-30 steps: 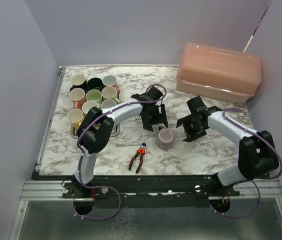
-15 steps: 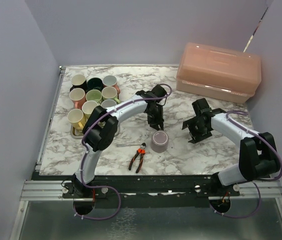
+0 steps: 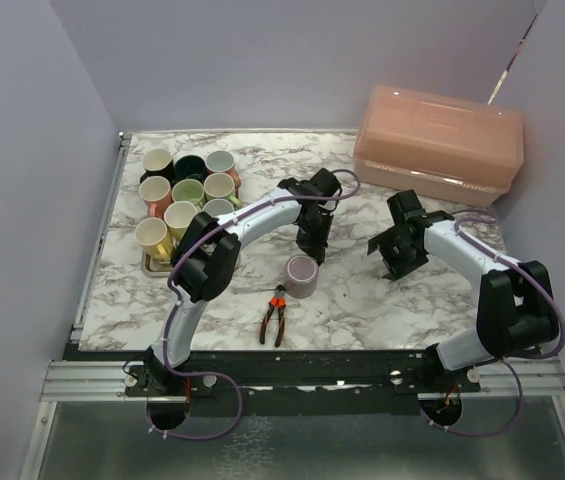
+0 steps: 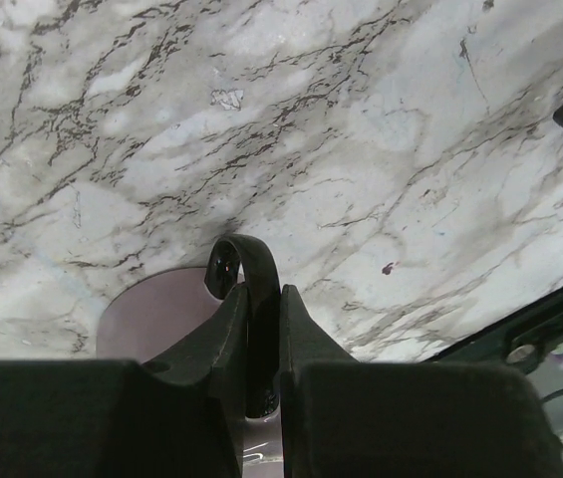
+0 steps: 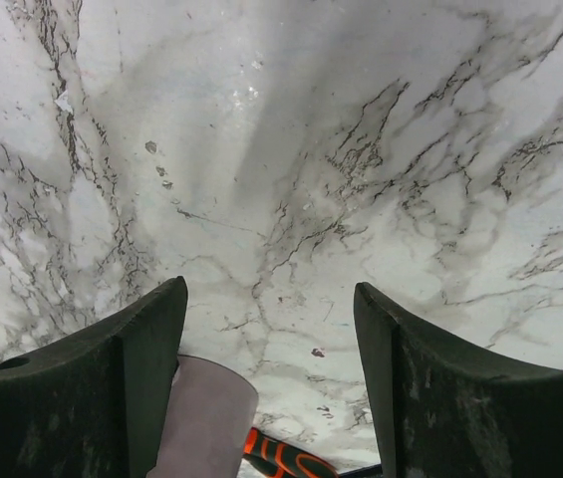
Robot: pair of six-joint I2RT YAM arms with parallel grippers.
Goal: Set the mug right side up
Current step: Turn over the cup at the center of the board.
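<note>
The mauve mug (image 3: 302, 276) stands on the marble table (image 3: 362, 300) near its middle, just to the far right of the orange-handled pliers (image 3: 275, 318), and its top face looks flat and closed. The left gripper (image 3: 312, 247) reaches down at the mug's far side. In the left wrist view the gripper (image 4: 261, 299) is pinched tight on the mug's dark, glossy handle (image 4: 244, 261), which loops up between the two fingers, and the mug's body (image 4: 151, 319) shows just left of them.

The right gripper (image 3: 396, 258) sits to the right of the mug, apart from it. Its fingers are spread wide (nothing between them but bare marble), as its own view shows (image 5: 271, 329). The mug's edge (image 5: 206, 418) and a bit of the pliers (image 5: 281, 464) show at the bottom of that view.

At the far left a cluster of mugs (image 3: 188, 190) stands together on a tray (image 3: 152, 265). A pink lidded box (image 3: 437, 145) sits at the far right.
</note>
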